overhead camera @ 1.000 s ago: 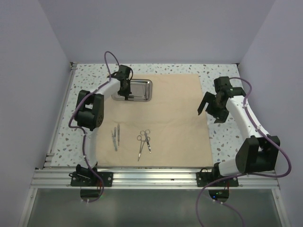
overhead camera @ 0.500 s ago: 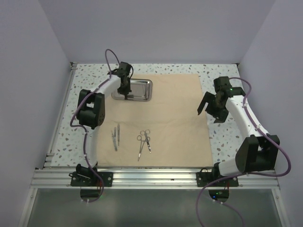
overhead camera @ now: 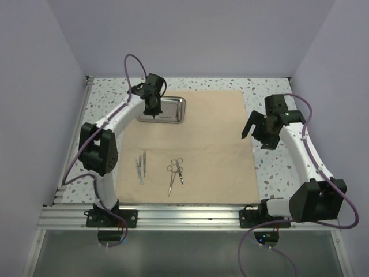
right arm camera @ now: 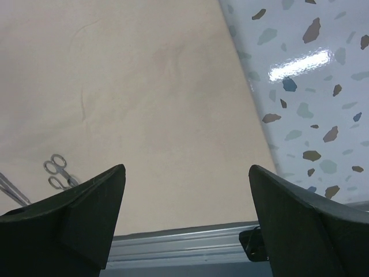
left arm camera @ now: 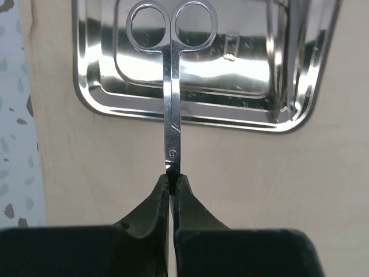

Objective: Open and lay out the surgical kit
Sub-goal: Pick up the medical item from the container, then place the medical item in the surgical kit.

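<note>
The beige cloth wrap (overhead camera: 196,144) lies spread flat on the table. The shiny steel tray (overhead camera: 170,109) sits at its far left corner and also shows in the left wrist view (left arm camera: 242,86). My left gripper (left arm camera: 172,180) is shut on the blades of silver scissors (left arm camera: 171,86), held over the tray's near edge with the finger rings over the tray; in the top view it (overhead camera: 151,109) hangs above the tray's left end. Tweezers (overhead camera: 141,165) and two scissor-like instruments (overhead camera: 176,173) lie on the cloth near the front left. My right gripper (overhead camera: 258,131) is open and empty above the cloth's right edge.
More thin instruments (left arm camera: 288,46) rest at the right end of the tray. Speckled tabletop (right arm camera: 311,86) shows right of the cloth. The aluminium front rail (right arm camera: 184,245) and an arm base run along the near edge. Walls close in on the left, back and right.
My left arm has stretched out and its gripper has shifted slightly right and farther back over the tray with the scissors. My right arm has shifted slightly, staying open.
</note>
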